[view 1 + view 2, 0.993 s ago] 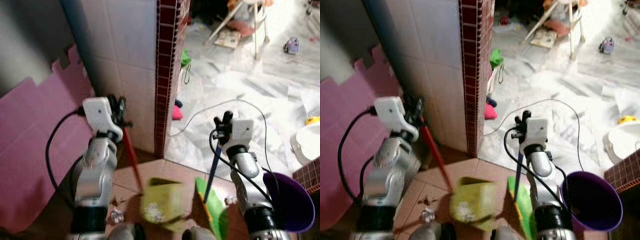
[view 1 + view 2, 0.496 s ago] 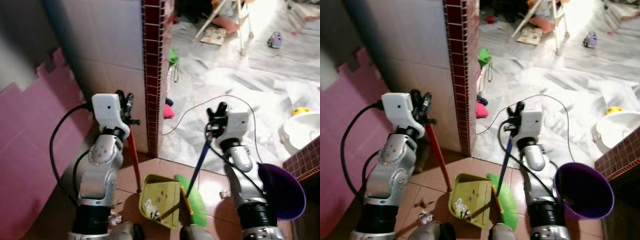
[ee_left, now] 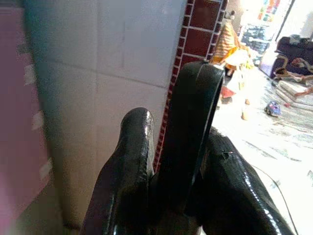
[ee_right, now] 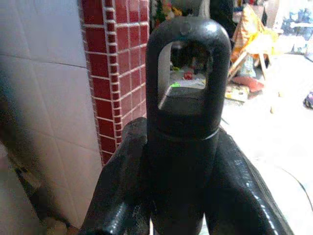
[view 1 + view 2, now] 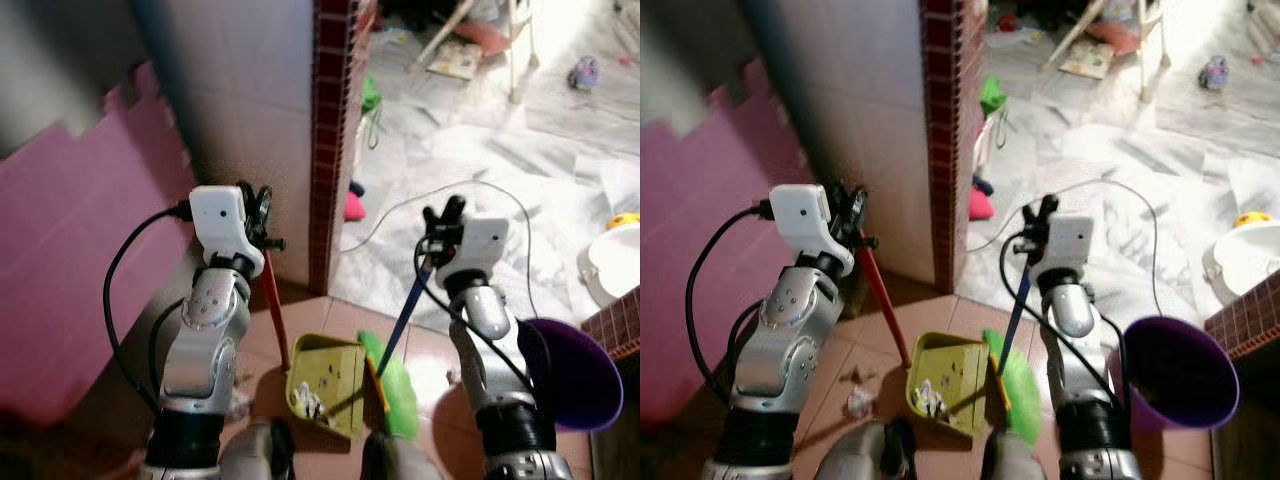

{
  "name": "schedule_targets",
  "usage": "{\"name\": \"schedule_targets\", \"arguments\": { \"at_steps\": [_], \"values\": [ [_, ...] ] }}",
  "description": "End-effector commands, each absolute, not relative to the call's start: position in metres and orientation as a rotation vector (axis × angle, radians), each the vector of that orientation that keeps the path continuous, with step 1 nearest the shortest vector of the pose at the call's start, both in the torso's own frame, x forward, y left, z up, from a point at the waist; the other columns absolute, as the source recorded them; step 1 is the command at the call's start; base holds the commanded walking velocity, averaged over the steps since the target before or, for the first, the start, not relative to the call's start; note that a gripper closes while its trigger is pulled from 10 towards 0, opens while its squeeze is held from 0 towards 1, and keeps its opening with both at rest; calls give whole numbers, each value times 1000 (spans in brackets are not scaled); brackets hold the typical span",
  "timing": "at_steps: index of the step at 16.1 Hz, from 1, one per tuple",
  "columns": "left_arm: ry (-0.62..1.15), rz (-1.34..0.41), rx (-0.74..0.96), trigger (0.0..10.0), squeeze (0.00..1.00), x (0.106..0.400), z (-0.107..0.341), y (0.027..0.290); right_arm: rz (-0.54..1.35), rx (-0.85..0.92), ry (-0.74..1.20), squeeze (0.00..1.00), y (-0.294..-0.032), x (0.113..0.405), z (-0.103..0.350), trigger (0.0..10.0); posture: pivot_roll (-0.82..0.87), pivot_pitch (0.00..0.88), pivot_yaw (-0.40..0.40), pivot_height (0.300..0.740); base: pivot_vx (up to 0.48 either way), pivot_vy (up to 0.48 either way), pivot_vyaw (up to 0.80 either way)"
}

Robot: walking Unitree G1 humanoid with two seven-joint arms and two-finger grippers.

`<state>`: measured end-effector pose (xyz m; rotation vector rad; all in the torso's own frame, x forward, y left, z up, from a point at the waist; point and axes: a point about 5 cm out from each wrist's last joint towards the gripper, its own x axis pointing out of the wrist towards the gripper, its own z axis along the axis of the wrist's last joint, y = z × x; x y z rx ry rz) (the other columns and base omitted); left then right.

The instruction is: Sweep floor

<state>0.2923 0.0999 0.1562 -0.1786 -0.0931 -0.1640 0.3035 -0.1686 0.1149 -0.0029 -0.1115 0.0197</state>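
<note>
Sweeping step under way: left gripper (image 5: 258, 203) is clamped on the red dustpan handle (image 5: 274, 315), yellow-green dustpan (image 5: 328, 385) flat on the brown tiles with debris inside. Right gripper (image 5: 441, 221) is closed round the blue broom handle (image 5: 405, 315), green bristles (image 5: 392, 385) touching the pan's lip. Judgement: pin the pan, use short strokes; crumpled scrap (image 5: 858, 401) lies beside it

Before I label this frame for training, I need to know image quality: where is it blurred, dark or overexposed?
Left eye view: soft overall, the marble floor at upper right blown out, the pink mat blurry and shaded. Right eye view: much the same, with the dustpan fairly clear. Left wrist view: the left pincer is a dark, glossy foreground, the room behind overexposed. Right wrist view: the broom handle's end is sharp, the background glaring.
</note>
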Motion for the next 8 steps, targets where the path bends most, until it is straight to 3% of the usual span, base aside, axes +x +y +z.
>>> {"name": "schedule_targets", "arguments": {
  "at_steps": [1,3,8],
  "values": [
    [-126,-176,-245,10000,0,289,165,89,2,-6,-109,0,-173,305,116,10000,-103,0,38,740,-296,0,0],
    [-122,-177,-246,10000,0,289,164,89,-8,-5,-101,0,-174,307,116,10000,-104,0,39,740,-291,0,0],
    [-98,-182,-250,10000,0,288,159,90,-16,-10,-110,0,-174,309,117,10000,-102,0,47,740,-273,0,-450]
  ]
}}
